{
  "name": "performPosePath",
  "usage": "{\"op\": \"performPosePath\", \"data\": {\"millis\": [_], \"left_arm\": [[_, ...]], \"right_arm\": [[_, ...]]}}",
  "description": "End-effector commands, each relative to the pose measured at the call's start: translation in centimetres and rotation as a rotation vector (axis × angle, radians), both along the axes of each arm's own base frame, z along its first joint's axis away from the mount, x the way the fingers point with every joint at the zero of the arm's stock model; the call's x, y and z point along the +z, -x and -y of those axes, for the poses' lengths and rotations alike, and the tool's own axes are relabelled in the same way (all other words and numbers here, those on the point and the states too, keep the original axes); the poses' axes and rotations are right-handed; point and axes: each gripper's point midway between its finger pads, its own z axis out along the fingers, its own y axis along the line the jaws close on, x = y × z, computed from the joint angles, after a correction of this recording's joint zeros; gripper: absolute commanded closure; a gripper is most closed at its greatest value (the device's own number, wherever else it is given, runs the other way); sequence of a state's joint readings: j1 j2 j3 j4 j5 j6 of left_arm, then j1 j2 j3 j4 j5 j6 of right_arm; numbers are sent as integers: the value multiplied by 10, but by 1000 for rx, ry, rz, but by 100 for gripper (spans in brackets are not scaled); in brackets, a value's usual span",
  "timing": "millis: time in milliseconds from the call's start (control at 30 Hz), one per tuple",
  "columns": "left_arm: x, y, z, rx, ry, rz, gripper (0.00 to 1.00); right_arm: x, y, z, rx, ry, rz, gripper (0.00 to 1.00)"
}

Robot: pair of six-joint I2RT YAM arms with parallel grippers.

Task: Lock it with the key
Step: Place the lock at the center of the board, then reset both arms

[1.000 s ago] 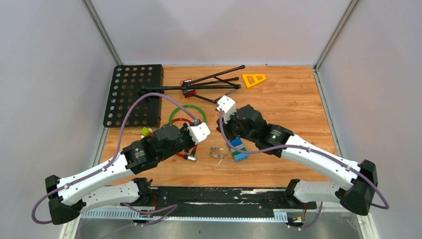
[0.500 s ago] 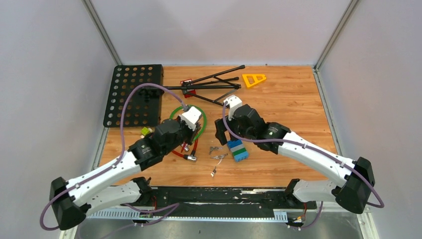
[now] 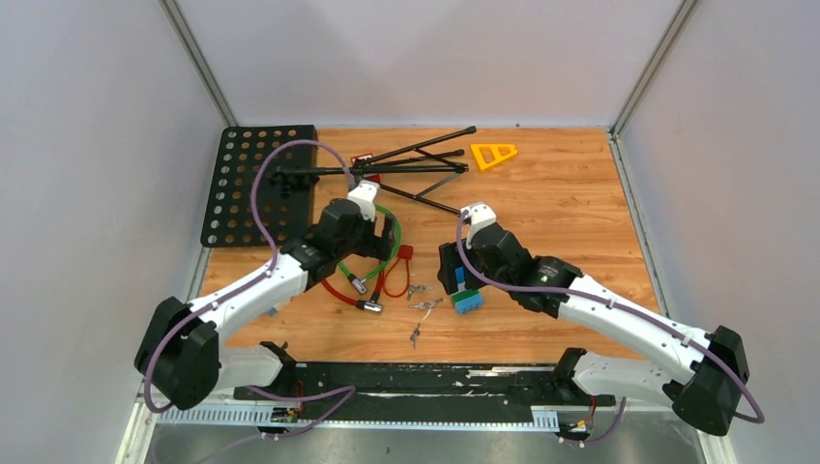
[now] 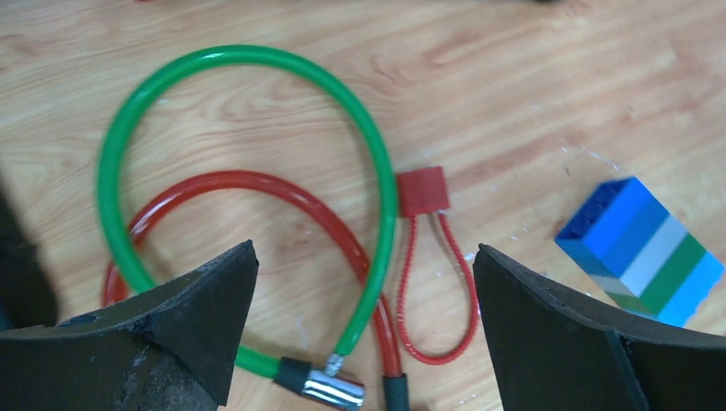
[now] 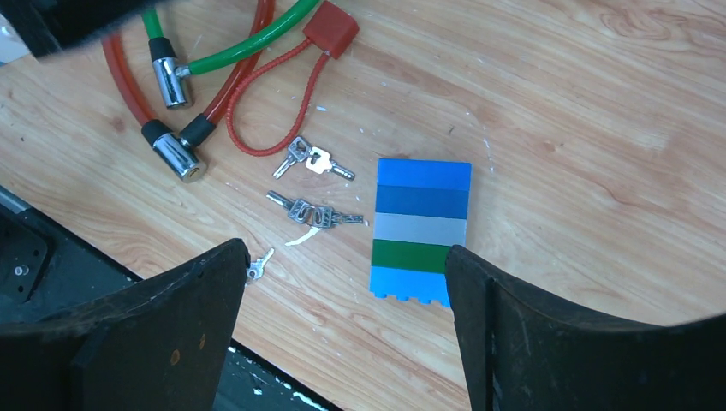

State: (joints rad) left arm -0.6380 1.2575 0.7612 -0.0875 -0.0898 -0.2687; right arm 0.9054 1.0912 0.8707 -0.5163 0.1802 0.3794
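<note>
Wooden worktop (image 3: 580, 203), two arms reaching in from the near edge. Black perforated panel (image 3: 256, 184) at the far-left corner, with a folded black stand (image 3: 406, 164) lying across the far side next to it.

Left end effector (image 4: 364, 257) is released, jaws spread wide with nothing between them. It hovers over the cable locks. Right end effector (image 5: 347, 253) is also released and empty, above the keys and the block stack (image 5: 421, 229).

The locks lie left of centre on the worktop. Green cable lock (image 4: 257, 60): glossy green loop with a black collar and silver barrel at one end. Red cable lock (image 4: 257, 181): a thicker red loop lying partly inside the green one and crossing under it, with black collars and a silver barrel whose keyhole faces right. Can't tell whether either is fastened.

The block stack lies flat just right of the keys, with blue, blue, grey, green and blue bands. Yellow triangle (image 3: 493, 154) sits at the far edge, well apart.

Padlock (image 5: 334, 30): small red square body with a thin red ribbed loop, touching the green cable.

The keys are loose on the wood between the locks and the block stack: key pair (image 5: 312, 158), key bunch (image 5: 312, 212) with a white tag, and single key (image 5: 259, 264) nearest the front.
</note>
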Motion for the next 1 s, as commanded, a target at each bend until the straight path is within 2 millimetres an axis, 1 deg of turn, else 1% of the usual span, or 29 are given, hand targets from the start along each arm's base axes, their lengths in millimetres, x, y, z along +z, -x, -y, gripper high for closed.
{"op": "performPosePath", "data": {"millis": [0, 100, 167, 233, 333, 367, 433, 467, 500, 533, 567, 600, 667, 767, 833, 867, 900, 967], "left_arm": [[24, -10, -35, 130, 74, 17, 0], [22, -6, -64, 212, 9, 5, 0], [26, -3, -76, 247, -24, 6, 0], [34, -1, -79, 244, -37, 10, 0], [46, 4, -86, 247, -62, 27, 0], [50, 5, -88, 245, -72, 37, 0], [55, 9, -89, 206, -85, 66, 0], [57, 10, -90, 197, -90, 77, 0], [58, 12, -92, 198, -95, 83, 0], [58, 13, -96, 209, -108, 81, 0], [57, 15, -101, 230, -123, 73, 0], [55, 17, -106, 249, -144, 55, 0], [52, 21, -114, 275, -178, 36, 0], [51, 28, -121, 297, -176, 51, 0], [54, 31, -123, 296, -154, 78, 0], [52, 33, -124, 295, -150, 87, 0], [56, 33, -124, 293, -140, 110, 0], [60, 34, -128, 305, -145, 126, 0]], "right_arm": [[1, -4, 13, -80, -14, 25, 13], [-8, -5, 13, -87, 7, -10, 11], [-18, -2, 6, -49, 11, -82, 10], [-25, 5, -6, 19, 24, -154, 7], [-29, 13, -21, 96, 20, -233, 3], [-29, 14, -24, 111, -1, -252, 3], [-29, 6, -24, 110, -102, -304, 3], [-27, -1, -20, 90, -178, -341, 3], [-27, -15, -7, 29, -229, -346, 4], [-21, -25, 3, -4, -294, -352, 4], [-12, -38, 19, -65, -348, -323, 4], [3, -53, 41, -141, -408, -247, 4], [30, -67, 71, -252, -464, -91, 4], [61, -71, 108, -383, -448, 146, 4], [71, -68, 125, -436, -440, 262, 5], [73, -65, 130, -430, -427, 313, 5], [74, -61, 132, -399, -413, 368, 1], [68, -56, 137, -394, -395, 404, 0]]}}
